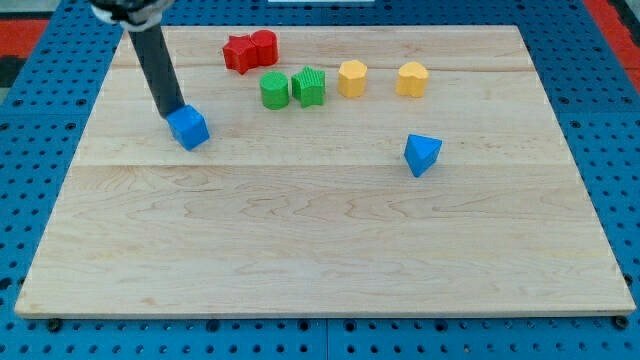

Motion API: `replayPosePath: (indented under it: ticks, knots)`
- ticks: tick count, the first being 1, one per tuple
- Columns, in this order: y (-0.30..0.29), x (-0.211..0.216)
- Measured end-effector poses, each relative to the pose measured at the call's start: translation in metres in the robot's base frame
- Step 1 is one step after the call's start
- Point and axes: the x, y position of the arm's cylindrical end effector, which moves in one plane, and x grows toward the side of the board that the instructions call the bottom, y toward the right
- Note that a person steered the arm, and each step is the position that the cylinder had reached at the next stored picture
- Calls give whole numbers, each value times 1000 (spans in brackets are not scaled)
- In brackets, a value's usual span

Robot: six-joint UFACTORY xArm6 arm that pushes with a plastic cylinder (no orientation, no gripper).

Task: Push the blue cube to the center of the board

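A pale wooden board (pixel 320 240) is seen filling most of the view, laid on a blue perforated table (pixel 30 150). A dark rod (pixel 155 60) is seen slanting down from the view's top left, and my tip (pixel 173 113) is placed right against the upper-left edge of the blue cube (pixel 188 128); contact appears to be made. No pincer is carried by the arm, so nothing is clamped or held; the rod simply ends at the tip.

The blue cube is found in the board's upper-left part, well apart from the board's centre, which lies toward the view's right and bottom of it.

2 red blocks (pixel 249 49) are seen touching each other near the top edge; their shapes cannot be made out clearly. Just below them, 2 green blocks are set side by side: a rounded green block (pixel 274 89) and a green star-shaped block, touching or nearly so. To the view's right, 2 yellow blocks are found, 1 (pixel 352 77) near the green pair and 1 (pixel 412 78) further right, apart from each other. A blue wedge-like block (pixel 421 153) lies alone on the right half.
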Motion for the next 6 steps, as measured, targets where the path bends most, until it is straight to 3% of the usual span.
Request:
replayPosePath:
  ticks: [1,2,3,4,6]
  knots:
    - [13,37]
    - [-9,66]
    - [-9,73]
    - [-5,52]
    - [108,59]
